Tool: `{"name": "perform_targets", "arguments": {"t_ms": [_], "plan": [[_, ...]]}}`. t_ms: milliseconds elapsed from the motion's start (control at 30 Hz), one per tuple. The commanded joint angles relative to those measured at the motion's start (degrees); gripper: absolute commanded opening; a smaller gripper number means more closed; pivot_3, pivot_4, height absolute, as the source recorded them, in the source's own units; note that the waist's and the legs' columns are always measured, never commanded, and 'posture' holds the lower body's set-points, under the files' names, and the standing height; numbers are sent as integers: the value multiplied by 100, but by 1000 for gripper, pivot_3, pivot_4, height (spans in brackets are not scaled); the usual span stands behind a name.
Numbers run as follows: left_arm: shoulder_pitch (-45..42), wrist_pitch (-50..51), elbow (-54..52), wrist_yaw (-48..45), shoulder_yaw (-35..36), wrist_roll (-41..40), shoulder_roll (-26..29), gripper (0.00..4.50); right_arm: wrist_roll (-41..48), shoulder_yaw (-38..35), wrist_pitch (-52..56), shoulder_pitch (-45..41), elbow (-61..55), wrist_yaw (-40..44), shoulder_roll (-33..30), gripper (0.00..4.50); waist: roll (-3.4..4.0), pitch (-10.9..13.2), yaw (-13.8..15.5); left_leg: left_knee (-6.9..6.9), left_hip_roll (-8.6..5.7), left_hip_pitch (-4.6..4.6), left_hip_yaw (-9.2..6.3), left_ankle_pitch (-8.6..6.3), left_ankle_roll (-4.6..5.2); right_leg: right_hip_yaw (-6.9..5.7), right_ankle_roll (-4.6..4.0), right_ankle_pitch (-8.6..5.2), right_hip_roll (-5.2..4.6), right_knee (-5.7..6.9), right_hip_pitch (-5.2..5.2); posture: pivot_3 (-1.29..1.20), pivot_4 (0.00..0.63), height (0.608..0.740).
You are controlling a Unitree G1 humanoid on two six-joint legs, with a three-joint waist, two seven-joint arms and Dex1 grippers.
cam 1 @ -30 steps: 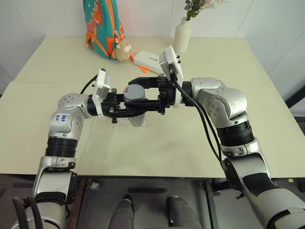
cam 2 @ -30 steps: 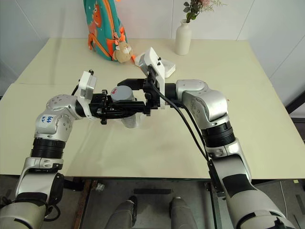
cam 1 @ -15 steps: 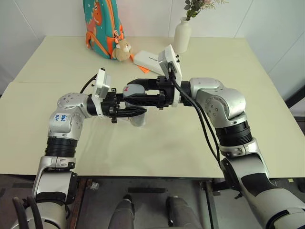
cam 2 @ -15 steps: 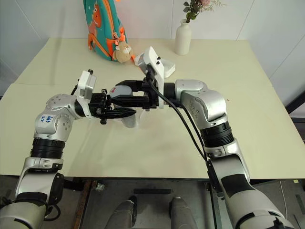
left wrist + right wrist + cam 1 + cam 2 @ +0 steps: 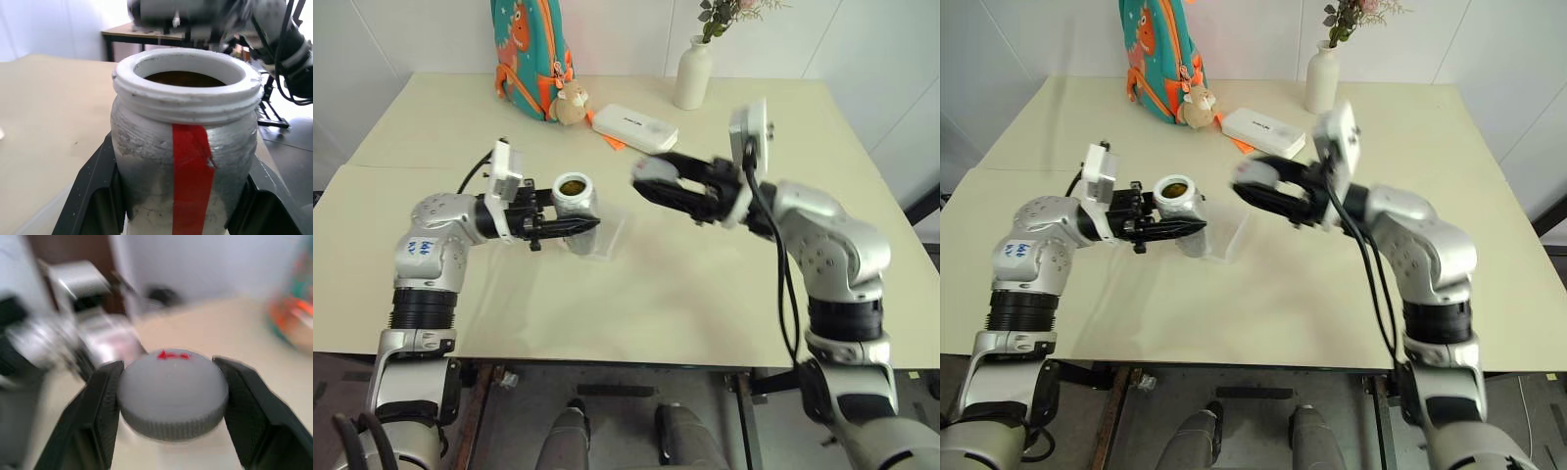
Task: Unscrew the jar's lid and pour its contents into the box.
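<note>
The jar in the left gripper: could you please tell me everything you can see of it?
The small silver-grey plastic jar has frosted-looking walls, a white threaded neck and a red strip down its side. It stands roughly upright with its mouth open, the lid off, and olive-brown contents showing inside. The left gripper is shut on it, one black finger on each side, holding it above the table over the shallow clear plastic box.

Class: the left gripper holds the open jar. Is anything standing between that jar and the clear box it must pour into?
Nothing visible does. The jar sits in the left gripper right beside the box; the right gripper holds the lid off to the side.
</note>
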Motion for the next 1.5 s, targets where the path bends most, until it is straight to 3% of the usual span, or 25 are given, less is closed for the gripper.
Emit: {"name": "perform_targets", "arguments": {"t_ms": [33, 267, 567, 767, 1033, 1233, 1500], "plan": [[10, -18, -158, 190, 289, -172, 77, 2007, -355, -253, -931, 577, -244, -404, 154, 2542, 0, 0, -22, 0, 0, 0, 1, 0, 0, 2, 0, 0, 0, 1, -2, 0, 150, 740], [-4, -20, 59, 418, 482, -216, 71, 2007, -1267, -119, -2478, 1751, 608, -915, 525, 2542, 0, 0, -28, 4, 0, 13, 7, 1, -1, 9, 0, 1, 2, 9, 7, 0, 150, 740], [-68, 63, 155, 381, 458, -233, 16, 2007, -1382, -194, -2863, 1548, 1490, -875, 368, 2542, 0, 0, -30, 4, -2, 17, 11, 7, 1, 20, 3, 4, 3, 12, 9, 0, 150, 740], [-120, -112, 276, 596, 502, -57, 77, 2007, -1066, -173, -2425, 1259, 1173, -443, 26, 4452, 0, 0, -31, 2, -2, 17, 11, 6, 1, 20, 3, 4, 2, 11, 9, 0, 150, 740], [-301, 55, 497, 1352, 522, 339, 492, 2007, -61, 308, -817, 275, -338, 242, -324, 4483, 0, 0, -57, 0, 0, 18, 10, 6, 1, 20, 3, 4, 5, 13, 5, 0, 150, 740], [-221, 427, 338, 1491, 290, 560, 833, 2007, 33, 796, -153, -231, -629, 386, -343, 4483, -1, 0, -9, 2, -1, 11, 8, 5, 1, 18, 3, 3, 4, 4, 8, 0, 150, 740], [-124, -629, 425, 2363, -200, 1648, 594, 2007, -274, 992, -431, -169, -409, 571, -365, 4483, -1, 0, 65, 1, -2, 10, 8, 5, 1, 18, 3, 3, 4, 3, 7, 0, 150, 740]]}}
